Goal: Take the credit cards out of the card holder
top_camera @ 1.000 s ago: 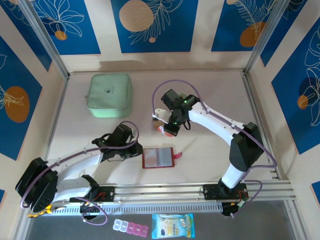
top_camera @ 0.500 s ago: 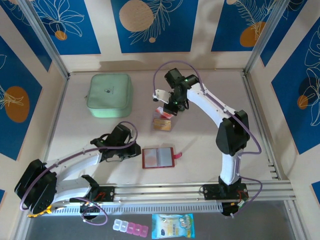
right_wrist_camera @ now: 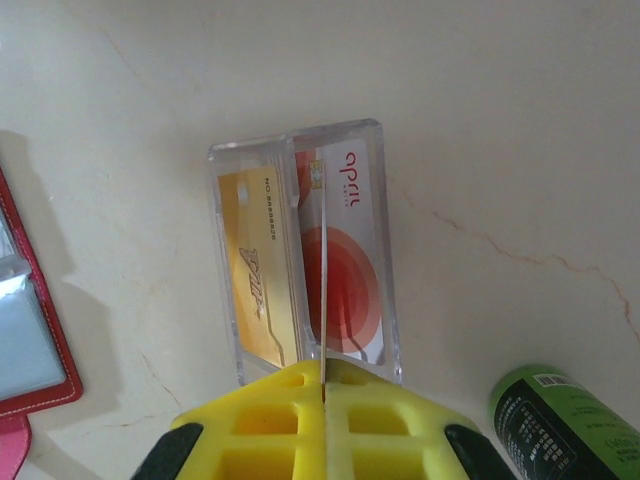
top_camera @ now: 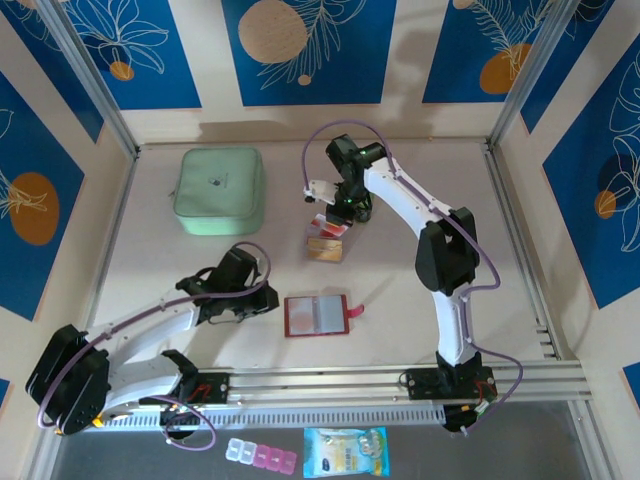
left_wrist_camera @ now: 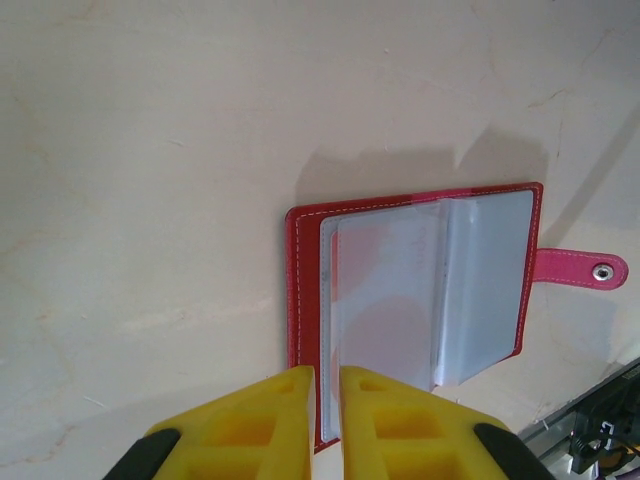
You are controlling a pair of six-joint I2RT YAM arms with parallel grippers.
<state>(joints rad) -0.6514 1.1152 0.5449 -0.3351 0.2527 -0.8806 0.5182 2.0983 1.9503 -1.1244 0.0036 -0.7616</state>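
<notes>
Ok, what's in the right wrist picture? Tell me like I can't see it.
The right hand, shut on a thin card seen edge-on, hangs over a clear tray holding a tan-yellow card and a white-and-orange card. The red card holder peeks in at left, a green bottle at bottom right.

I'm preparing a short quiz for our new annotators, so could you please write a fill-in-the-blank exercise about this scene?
1. The card holder lies ____, with its clear sleeves showing.
2. Its snap tab is coloured ____.
3. A ____ bottle lies near the clear tray.
4. The right pincer is ____ on a thin card seen edge-on.
Missing words: open; pink; green; shut.
</notes>
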